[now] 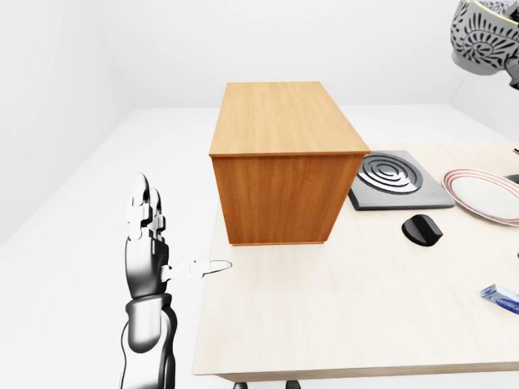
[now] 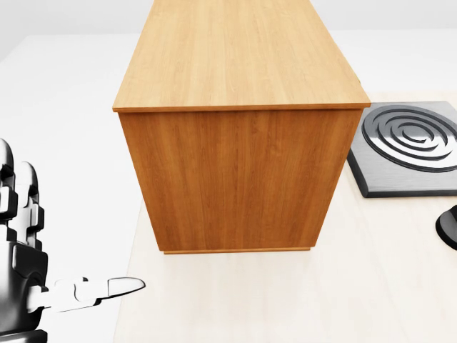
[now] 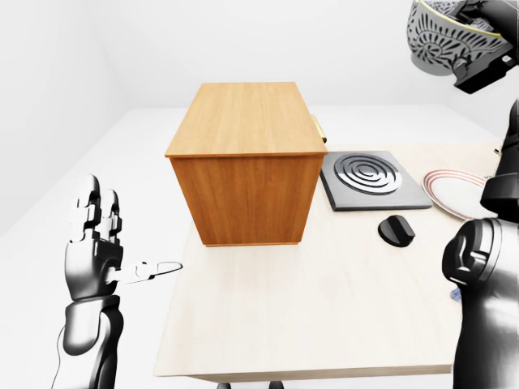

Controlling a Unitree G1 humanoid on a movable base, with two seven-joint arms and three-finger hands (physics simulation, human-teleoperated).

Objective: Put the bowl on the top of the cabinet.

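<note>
Right-eye view: the bowl [image 3: 444,39] is gripped aloft in the right hand [image 3: 480,50], up and right of the cabinet [image 3: 243,121], while the left hand [image 3: 101,251] is held splayed, empty.

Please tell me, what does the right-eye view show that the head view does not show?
Only the right-eye view shows the bowl, held high by the right hand near the top right corner, above cabinet height, plus a plate at the right edge of the table. The head view shows nothing extra, only a closer look. Both share the cabinet, the black ringed pad, a small black object and the open left hand.
</note>
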